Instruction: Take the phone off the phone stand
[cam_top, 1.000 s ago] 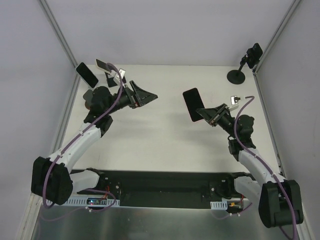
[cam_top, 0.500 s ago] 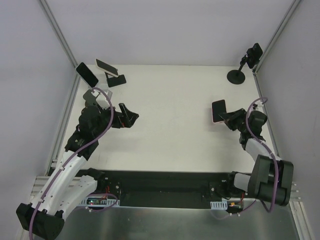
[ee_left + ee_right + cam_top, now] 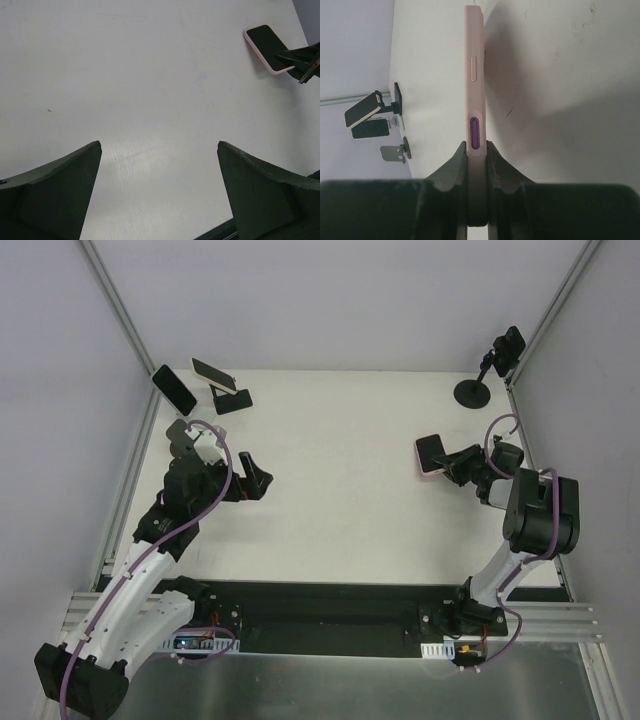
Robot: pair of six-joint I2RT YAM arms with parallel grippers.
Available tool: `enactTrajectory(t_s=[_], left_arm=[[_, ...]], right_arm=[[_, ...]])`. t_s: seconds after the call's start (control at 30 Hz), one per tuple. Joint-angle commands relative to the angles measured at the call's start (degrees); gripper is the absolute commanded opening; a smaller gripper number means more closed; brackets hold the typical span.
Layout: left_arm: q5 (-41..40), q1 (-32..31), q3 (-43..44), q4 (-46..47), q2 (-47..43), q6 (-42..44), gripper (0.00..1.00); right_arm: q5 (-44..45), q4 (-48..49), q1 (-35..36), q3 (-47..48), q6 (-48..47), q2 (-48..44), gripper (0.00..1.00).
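Note:
A phone in a pink case [image 3: 432, 453] is clamped in my right gripper [image 3: 462, 466] at the right of the table, held low over the white surface with its dark screen facing up. In the right wrist view the phone [image 3: 475, 90] shows edge-on, with a purple button, pinched between the fingers of the right gripper [image 3: 476, 150]. The left wrist view shows the phone [image 3: 267, 42] at the far right. My left gripper [image 3: 252, 480] is open and empty over the left-middle of the table, also seen in the left wrist view [image 3: 159, 145]. A black phone stand [image 3: 232, 398] sits back left.
A dark phone [image 3: 210, 370] leans on the back-left stand and another dark phone [image 3: 174, 389] stands beside it near the left wall. A small grey stand [image 3: 180, 429] sits by the left arm. A round-base black stand [image 3: 472, 392] carrying a device [image 3: 510, 345] is back right.
The right gripper has carried the phone rightward and lowered it, screen already facing up, to near the table. The left gripper has drawn back from the back-left stand toward the left-middle.

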Motion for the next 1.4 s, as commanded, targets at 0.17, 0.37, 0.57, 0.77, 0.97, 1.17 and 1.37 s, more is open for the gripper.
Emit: enactTrajectory(t_s=[0.17,0.37,0.57,0.77,0.97,1.17,1.37], left_arm=[[-1.70,-0.18,0.65,0.48,0.81,1.36,0.99],[-2.23,-0.18,1.62,0.48,2.39,1.98,0.99],[-1.70,-0.18,2.94,0.48,4.23,2.33,0.99],[-1.52,-0.18,3.56,0.48,5.11,2.68,0.99],[-1.96,-0.18,3.21,0.57,4.23,3.47,0.99],[-2.23,-0.18,3.47,0.48,3.88,4.44,0.99],[-3.89,-0.18,3.91,0.22,3.44,6.11,0.99]], right_arm=[[-4.91,17.44,-0.37,-2.21,7.16,7.94,0.02],[-5.18,16.22,-0.28,-5.46,6.55,6.36,0.38],[-5.97,13.23,-0.28,-7.23,4.97,4.87,0.57],[-3.34,0.25,-0.28,-6.61,-1.53,0.30,0.77],[2.29,-18.67,-0.28,-2.58,-13.30,-3.75,0.86],[9.84,-30.45,-0.28,2.35,-19.90,-6.73,0.88],[18.54,-41.17,0.77,7.09,-27.99,-10.16,1.00]])
